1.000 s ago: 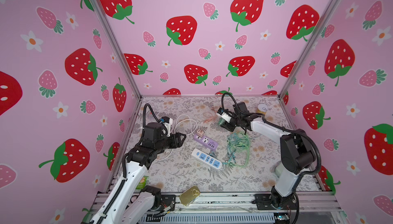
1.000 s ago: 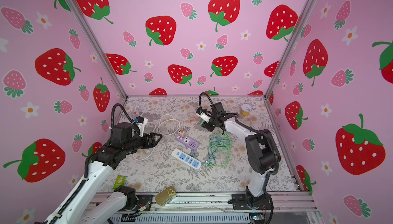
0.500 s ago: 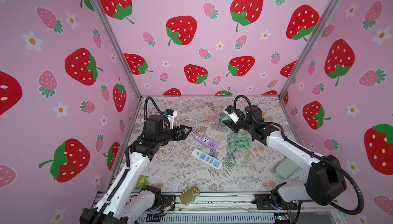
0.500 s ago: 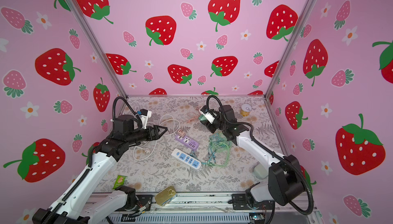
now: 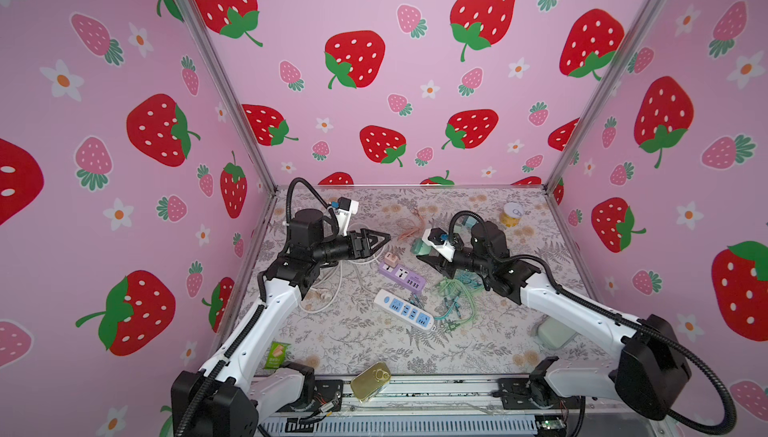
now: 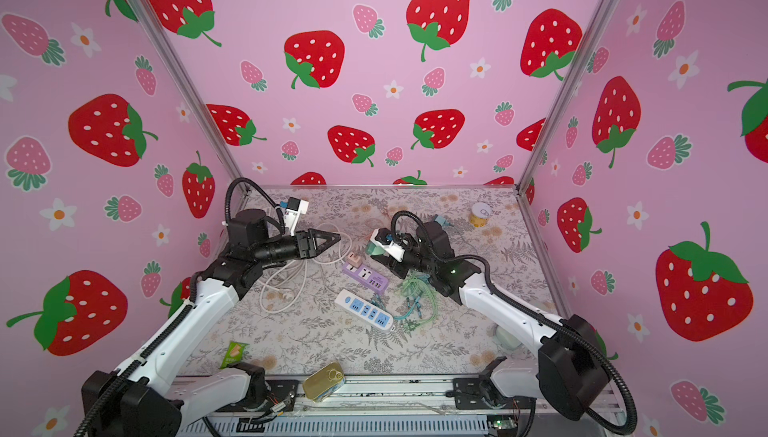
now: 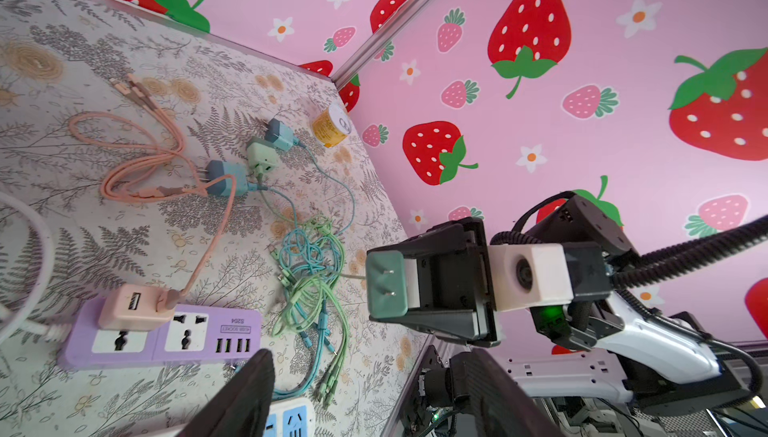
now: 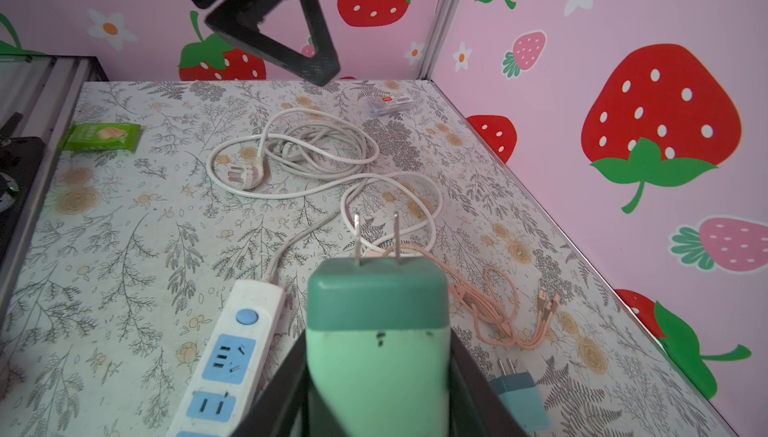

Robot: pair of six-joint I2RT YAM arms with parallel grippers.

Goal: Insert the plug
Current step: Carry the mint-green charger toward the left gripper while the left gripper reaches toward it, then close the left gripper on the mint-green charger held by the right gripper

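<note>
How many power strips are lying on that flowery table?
2. A purple power strip lies mid-table with a pink charger plugged into it; a white power strip with blue sockets lies just in front of it. None seems hidden.

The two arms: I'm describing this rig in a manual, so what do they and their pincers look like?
Both the left arm and the right arm have white link shells with black joints. Black ribbed cable hoses loop over each wrist. The left pincer and right pincer are black with triangular fingers; a white boxy camera housing sits behind each.
</note>
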